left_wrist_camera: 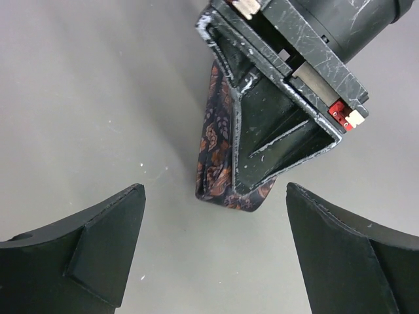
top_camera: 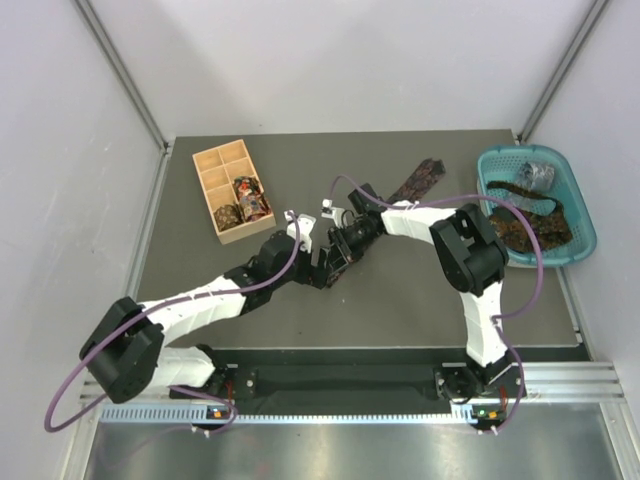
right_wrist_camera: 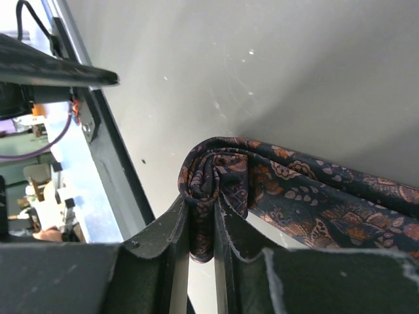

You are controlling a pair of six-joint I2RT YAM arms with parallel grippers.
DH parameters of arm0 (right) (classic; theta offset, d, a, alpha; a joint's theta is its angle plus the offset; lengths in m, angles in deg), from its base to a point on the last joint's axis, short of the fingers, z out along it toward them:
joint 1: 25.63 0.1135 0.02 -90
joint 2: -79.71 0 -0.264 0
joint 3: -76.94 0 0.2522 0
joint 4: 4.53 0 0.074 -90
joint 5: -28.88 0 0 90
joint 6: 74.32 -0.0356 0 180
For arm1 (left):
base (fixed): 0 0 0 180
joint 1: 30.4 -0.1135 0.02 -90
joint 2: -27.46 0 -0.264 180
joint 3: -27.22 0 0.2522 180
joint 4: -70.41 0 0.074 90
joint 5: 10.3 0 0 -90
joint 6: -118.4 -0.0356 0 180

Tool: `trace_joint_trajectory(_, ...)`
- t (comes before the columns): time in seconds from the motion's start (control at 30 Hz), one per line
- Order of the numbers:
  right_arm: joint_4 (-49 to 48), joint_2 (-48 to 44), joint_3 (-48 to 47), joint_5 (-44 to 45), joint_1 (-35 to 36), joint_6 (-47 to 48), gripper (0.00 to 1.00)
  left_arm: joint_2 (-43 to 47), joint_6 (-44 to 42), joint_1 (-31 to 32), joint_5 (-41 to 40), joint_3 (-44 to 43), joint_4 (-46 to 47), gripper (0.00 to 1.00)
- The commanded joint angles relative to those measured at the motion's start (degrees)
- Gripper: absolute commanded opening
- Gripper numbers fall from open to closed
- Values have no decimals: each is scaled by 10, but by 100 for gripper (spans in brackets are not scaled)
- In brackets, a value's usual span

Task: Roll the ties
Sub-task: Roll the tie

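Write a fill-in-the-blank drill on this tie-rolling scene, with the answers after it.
1. The right gripper pinches a paisley tie lying on the ____.
2. The left gripper is ____.
3. More ties lie in the teal ____.
4. Rolled ties sit in the wooden ____.
Answers: table; open; basket; box.

Table (top_camera: 400, 290) is lit evenly from overhead, shadows are kept soft, close foreground is slightly blurred (wrist views)
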Motion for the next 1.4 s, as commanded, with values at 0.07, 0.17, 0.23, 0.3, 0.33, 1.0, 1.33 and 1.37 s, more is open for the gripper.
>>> trace_joint_trajectory(0.07,-30,-19,-6,-21,9,-24,0,-23,-23,10,12,-2,49,93)
trace_joint_trajectory(0.17,-27,-1,-15,-30,4,-25,0,-42,-34,18,20,-3,61,93)
trace_joint_trajectory(0.23,-25,6,-22,-38,2,-22,0,-53,-44,25,15,-5,65,94)
trace_joint_trajectory(0.3,-18,12,-27,-44,1,-17,0,-69,-50,32,5,-14,66,94)
trace_joint_trajectory(0.33,-18,12,-28,-45,0,-16,0,-74,-55,34,3,-16,66,94)
trace_joint_trajectory(1.0,-11,23,-35,-57,-19,-9,0,-202,-93,62,-48,-107,9,74)
trace_joint_trajectory(1.33,25,38,-66,-52,-27,30,0,-216,-67,66,-82,-116,-46,65)
trace_joint_trajectory(1.37,29,44,-68,-50,-29,32,0,-217,-62,66,-100,-116,-55,62)
